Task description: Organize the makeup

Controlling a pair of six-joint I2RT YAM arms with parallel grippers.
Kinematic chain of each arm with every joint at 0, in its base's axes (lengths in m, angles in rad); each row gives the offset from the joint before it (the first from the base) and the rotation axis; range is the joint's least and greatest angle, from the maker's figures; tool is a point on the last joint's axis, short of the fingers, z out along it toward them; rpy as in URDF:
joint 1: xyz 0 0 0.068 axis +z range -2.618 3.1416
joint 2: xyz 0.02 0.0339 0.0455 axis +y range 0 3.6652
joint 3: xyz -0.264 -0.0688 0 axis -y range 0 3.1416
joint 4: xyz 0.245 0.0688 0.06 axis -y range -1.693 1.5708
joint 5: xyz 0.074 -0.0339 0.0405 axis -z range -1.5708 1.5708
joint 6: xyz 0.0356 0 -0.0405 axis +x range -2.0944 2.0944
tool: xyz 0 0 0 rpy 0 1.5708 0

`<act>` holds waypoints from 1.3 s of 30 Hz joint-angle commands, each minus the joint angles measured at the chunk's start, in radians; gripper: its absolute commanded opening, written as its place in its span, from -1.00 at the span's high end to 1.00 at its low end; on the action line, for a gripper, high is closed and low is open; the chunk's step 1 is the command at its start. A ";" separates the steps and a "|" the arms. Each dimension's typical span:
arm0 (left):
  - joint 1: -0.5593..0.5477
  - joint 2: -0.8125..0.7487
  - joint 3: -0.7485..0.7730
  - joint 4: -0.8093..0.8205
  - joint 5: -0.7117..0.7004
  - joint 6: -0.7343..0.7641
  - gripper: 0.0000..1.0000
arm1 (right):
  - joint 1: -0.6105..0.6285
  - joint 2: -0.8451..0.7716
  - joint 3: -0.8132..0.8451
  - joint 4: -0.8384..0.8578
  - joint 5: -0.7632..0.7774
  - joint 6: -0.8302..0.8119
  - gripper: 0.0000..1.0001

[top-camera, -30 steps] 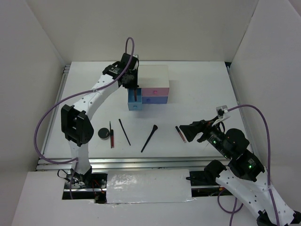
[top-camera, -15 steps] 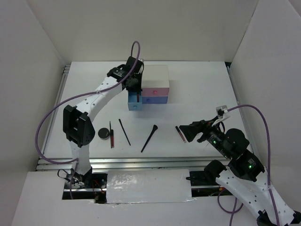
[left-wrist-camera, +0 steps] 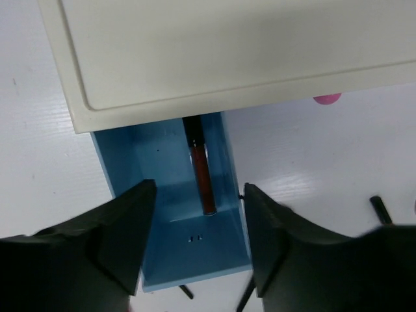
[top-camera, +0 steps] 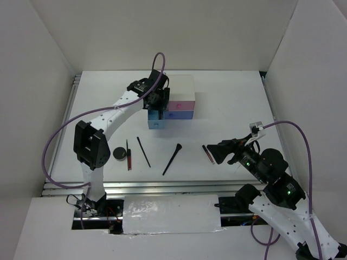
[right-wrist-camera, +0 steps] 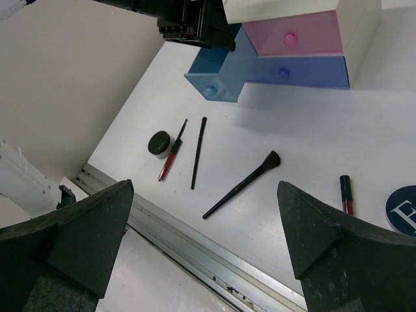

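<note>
- The left pincer (left-wrist-camera: 195,250) hangs over the pulled-out blue drawer (left-wrist-camera: 123,169) in the upper middle of the overhead view. Its jaws are apart and nothing is gripped between them.
- A red-brown tube (left-wrist-camera: 203,177) lies lengthwise inside that drawer along its right wall, its far end under the edge of the white box (left-wrist-camera: 227,45).
- A pink drawer (right-wrist-camera: 299,32) sits pushed in, beside the open blue one.
- The right pincer (top-camera: 217,152) is spread wide and empty at the lower right of the overhead view, above the table (top-camera: 233,103).
- Just beside it on the table lies a second short tube (right-wrist-camera: 346,195), with a round dark compact (right-wrist-camera: 402,207) near it at the right edge of the right wrist view.
- In a loose row across the lower middle of the table, left to right, lie a round black compact (top-camera: 119,154), a red pencil (top-camera: 128,157) beside it, a thin black pencil (top-camera: 143,151), and a flared black brush (top-camera: 172,159), all flat.
</note>
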 commanded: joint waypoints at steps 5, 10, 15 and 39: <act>-0.002 -0.057 0.064 -0.003 -0.039 -0.023 -0.85 | 0.004 -0.009 0.017 0.021 -0.003 -0.006 -1.00; -0.008 -0.114 0.069 0.034 -0.028 -0.020 -0.91 | 0.004 0.003 0.011 0.028 -0.001 -0.006 -1.00; -0.065 -0.218 0.015 0.086 -0.058 -0.025 -0.99 | 0.004 0.027 0.003 0.039 -0.001 0.001 -0.99; -0.559 0.177 -0.011 0.237 -0.350 -0.575 -0.83 | 0.004 -0.112 0.138 -0.286 0.573 0.263 -1.00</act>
